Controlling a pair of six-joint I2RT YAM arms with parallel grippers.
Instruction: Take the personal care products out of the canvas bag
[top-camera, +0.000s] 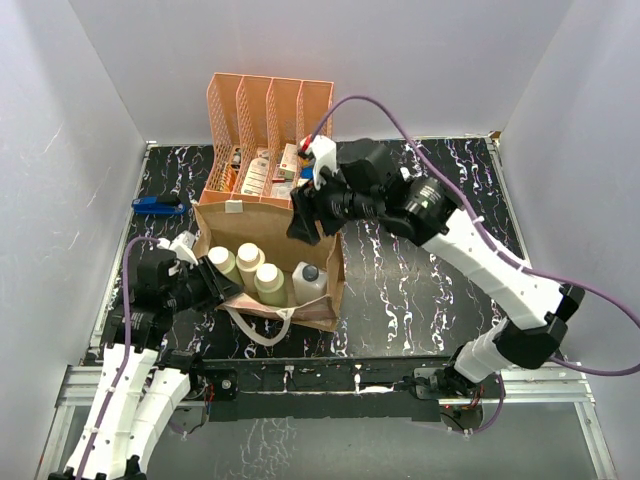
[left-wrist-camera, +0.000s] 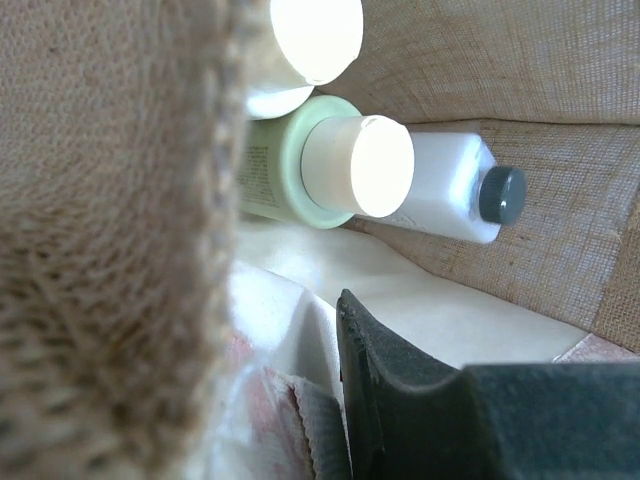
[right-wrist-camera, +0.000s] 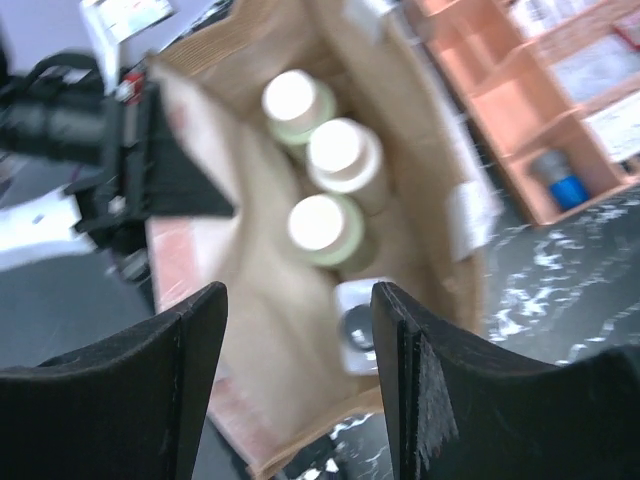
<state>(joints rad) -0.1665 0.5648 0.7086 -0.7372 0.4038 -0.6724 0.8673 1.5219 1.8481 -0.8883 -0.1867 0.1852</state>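
The tan canvas bag (top-camera: 322, 258) stands open at mid table. Inside it stand three olive-green bottles with cream caps (top-camera: 249, 260) and a white squarish bottle with a dark cap (top-camera: 309, 281). The clear bottle is not in view. My left gripper (top-camera: 213, 286) is at the bag's left rim, closing on the bag's wall; one dark finger (left-wrist-camera: 420, 410) shows inside, next to the burlap wall (left-wrist-camera: 100, 220). A green bottle (left-wrist-camera: 357, 165) and the white bottle (left-wrist-camera: 450, 195) lie beyond it. My right gripper (top-camera: 300, 222) hovers open and empty over the bag (right-wrist-camera: 440, 150), above the green bottles (right-wrist-camera: 318, 222) and the white bottle (right-wrist-camera: 355, 325).
An orange slotted file rack (top-camera: 268, 115) with printed boxes stands right behind the bag, also in the right wrist view (right-wrist-camera: 520, 100). A blue object (top-camera: 155, 206) lies at the far left. A cream handle loop (top-camera: 262, 328) hangs off the bag's front. White walls enclose the table.
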